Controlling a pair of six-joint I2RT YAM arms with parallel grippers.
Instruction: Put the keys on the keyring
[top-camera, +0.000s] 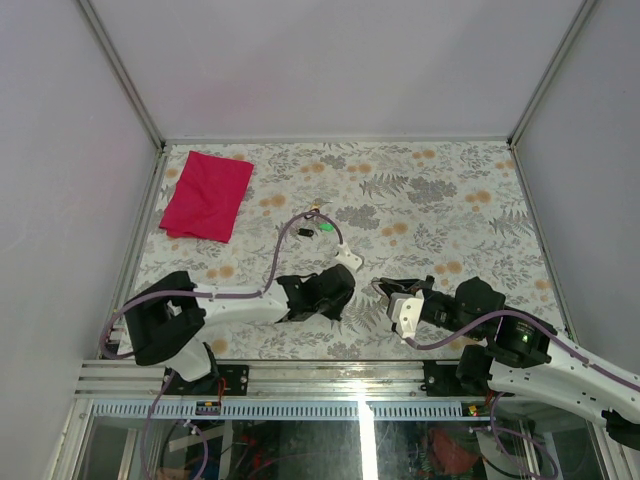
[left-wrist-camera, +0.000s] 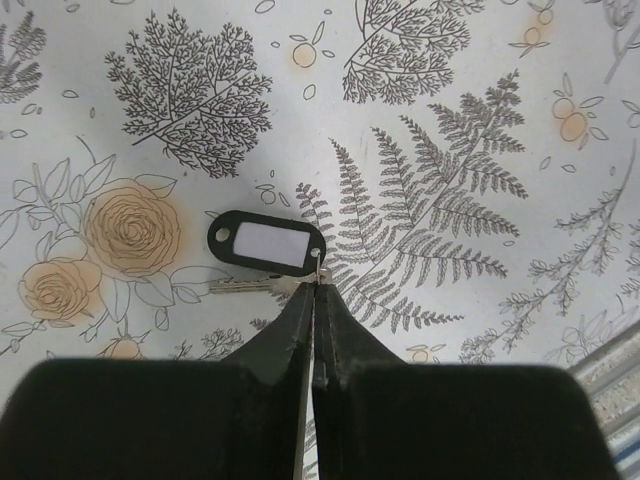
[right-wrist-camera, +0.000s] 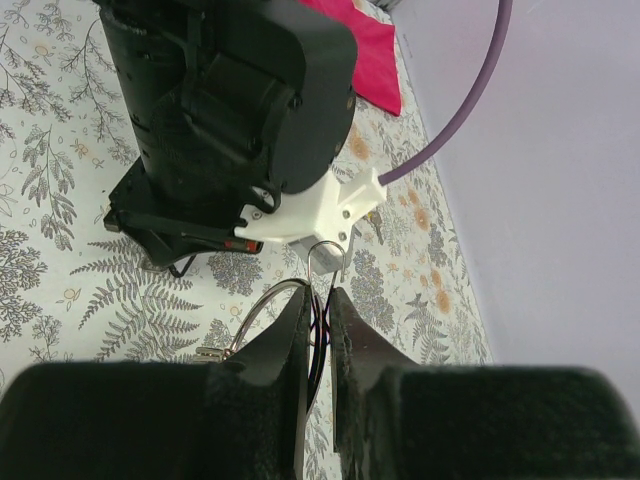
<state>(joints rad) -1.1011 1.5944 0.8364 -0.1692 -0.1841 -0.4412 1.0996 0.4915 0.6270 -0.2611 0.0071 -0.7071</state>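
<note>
My left gripper (left-wrist-camera: 315, 285) is shut on the small ring of a key (left-wrist-camera: 243, 287) lying on the table. The key has a black tag with a white label (left-wrist-camera: 265, 243) and a thin metal shaft. My right gripper (right-wrist-camera: 318, 300) is shut on the keyring (right-wrist-camera: 262, 308), a thin silver wire ring held above the table. A smaller silver loop (right-wrist-camera: 326, 262) sticks up past the fingertips. In the top view the two grippers are close together near the front middle, left (top-camera: 332, 300) and right (top-camera: 388, 290). More keys (top-camera: 306, 231) lie farther back, beside a tiny green piece (top-camera: 326, 227).
A red cloth (top-camera: 207, 195) lies at the back left. The left arm's wrist (right-wrist-camera: 230, 110) fills the space just ahead of the right gripper. Its purple cable (top-camera: 285, 240) arcs over the table. The metal rail (top-camera: 320, 375) runs along the near edge. Grey walls enclose the table.
</note>
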